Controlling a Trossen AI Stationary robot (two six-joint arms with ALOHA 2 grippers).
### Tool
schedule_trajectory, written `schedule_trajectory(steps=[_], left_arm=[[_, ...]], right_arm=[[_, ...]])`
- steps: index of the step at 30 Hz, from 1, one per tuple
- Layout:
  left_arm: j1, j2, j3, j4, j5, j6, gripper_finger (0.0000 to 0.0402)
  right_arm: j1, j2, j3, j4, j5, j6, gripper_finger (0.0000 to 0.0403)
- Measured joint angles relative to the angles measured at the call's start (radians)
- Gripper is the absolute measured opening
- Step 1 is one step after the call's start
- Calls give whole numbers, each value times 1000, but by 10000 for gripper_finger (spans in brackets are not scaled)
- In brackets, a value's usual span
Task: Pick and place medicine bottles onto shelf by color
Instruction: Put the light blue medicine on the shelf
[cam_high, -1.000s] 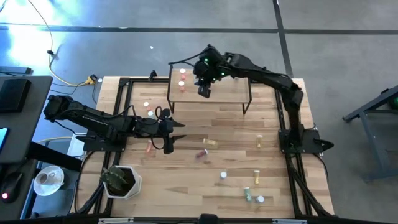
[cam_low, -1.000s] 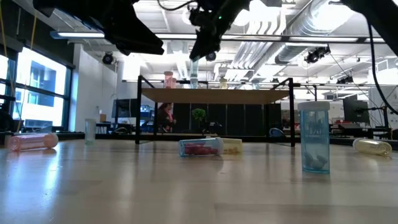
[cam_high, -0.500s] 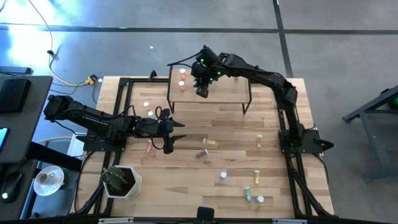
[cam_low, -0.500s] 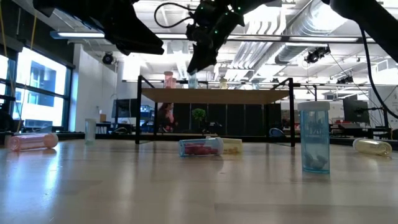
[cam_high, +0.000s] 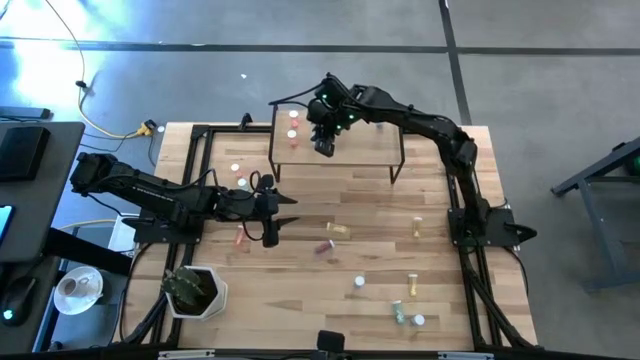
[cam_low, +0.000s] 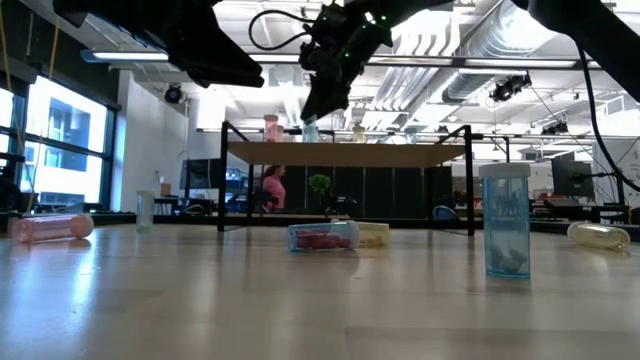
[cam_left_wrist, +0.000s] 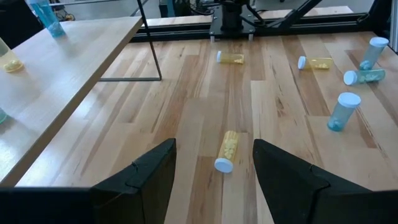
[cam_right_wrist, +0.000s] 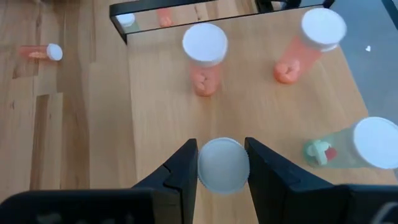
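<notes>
Scanning from the left edge: your white pot with the plant (cam_high: 195, 291) sits at the lower left of the high view.
Left gripper: you have the left gripper (cam_high: 272, 213) parked left of centre over the table, its fingers (cam_left_wrist: 146, 171) half open with nothing between them.
Under the left gripper: a yellow bottle (cam_left_wrist: 227, 150) lies on its side on the planks, showing in the gap of the fingers in the left wrist view; a red bottle (cam_high: 240, 237) lies just beside the gripper in the high view.
Low view, left: a pink bottle (cam_low: 48, 228) lies on its side at the far left, low in the frame.
Shelf: the shelf (cam_high: 365, 150) stands at upper centre of the high view, on thin black legs.
On the shelf: two pink bottles (cam_right_wrist: 204, 59) (cam_right_wrist: 310, 43) stand upright, caps up, and a greenish bottle (cam_right_wrist: 354, 146) stands at the right edge of the right wrist view.
Right gripper: your right gripper (cam_high: 324, 146) hangs over the left part of the shelf, closed onto a white-capped bottle (cam_right_wrist: 223, 165); you can see the cap pinched between both fingers (cam_right_wrist: 180, 171). I cannot tell its body colour from the wrist view.
Table centre: a red-filled bottle (cam_low: 322, 237) lies on its side in the middle of the low view.
Right side: a blue bottle (cam_low: 505, 220) stands upright right of centre in the low view, and a yellow one (cam_low: 599, 236) lies at the far right.
Lower right, high view: several more bottles (cam_high: 409, 317) are scattered there, some lying down.
</notes>
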Motion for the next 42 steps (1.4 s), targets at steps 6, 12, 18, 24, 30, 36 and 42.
schedule_trajectory(steps=[6,12,18,24,30,36,42], left_arm=[[0,0,0,-1,0,0,204],[0,0,0,-3,0,0,204],[0,0,0,-4,0,0,204],[0,0,0,-3,0,0,204],[0,0,0,-3,0,0,204],[0,0,0,-3,0,0,204],[0,0,0,-3,0,0,204]], right_arm=[[-2,7,0,-6,-2,0,99],[-5,9,0,9,-2,11,99],[-7,9,0,-8,-3,15,100],[-7,9,0,-9,-3,15,125],[-8,14,-2,-16,0,15,131],[-8,13,-2,-4,0,11,133],[-8,13,-2,-1,10,11,133]])
